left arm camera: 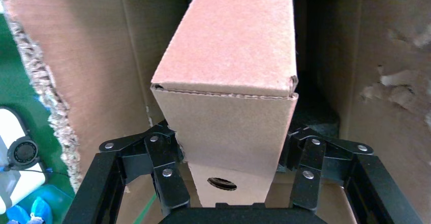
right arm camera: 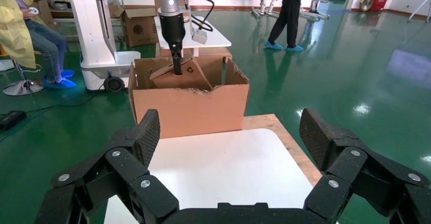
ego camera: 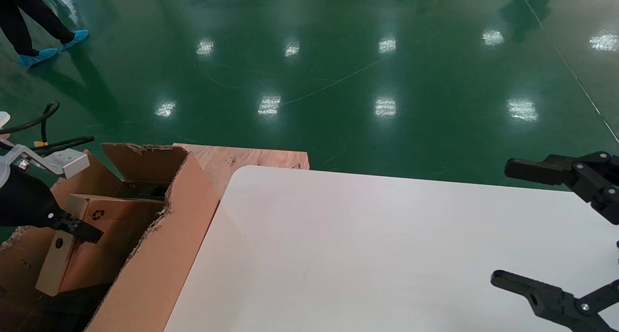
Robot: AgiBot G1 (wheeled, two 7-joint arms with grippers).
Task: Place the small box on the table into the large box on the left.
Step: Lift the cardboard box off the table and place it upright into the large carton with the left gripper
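Sitting at the far left of the head view: the large box (ego camera: 159, 254), its ragged-edged flaps standing open beside the table (ego camera: 387, 254), a dark lining showing low inside. Reaching down into it: the left gripper (ego camera: 80, 230), clamping the small box (ego camera: 104, 235) across its narrow end. Tilting inside the carton: that small box, recycling mark facing up, punched hole on the narrow end just below the black fingertip, lower end resting near the carton's inner wall.

Showing in the left wrist view: both fingers (left arm camera: 165, 170) pressing against opposite sides of the small box (left arm camera: 228, 71), round hole lying between them, carton walls (left arm camera: 101, 56) rising on either side.

Lying behind the carton and the table's rounded corner: a light wooden board (ego camera: 242, 160). Spreading beyond: a glossy green floor (ego camera: 338, 70).

Hovering at the far right, above the table's right edge: the right gripper (ego camera: 556, 230), its 2 fingers spread wide, holding nothing. Facing the carton from across the white tabletop in the right wrist view: the same gripper (right arm camera: 231, 158), well apart from the large box (right arm camera: 190, 107).
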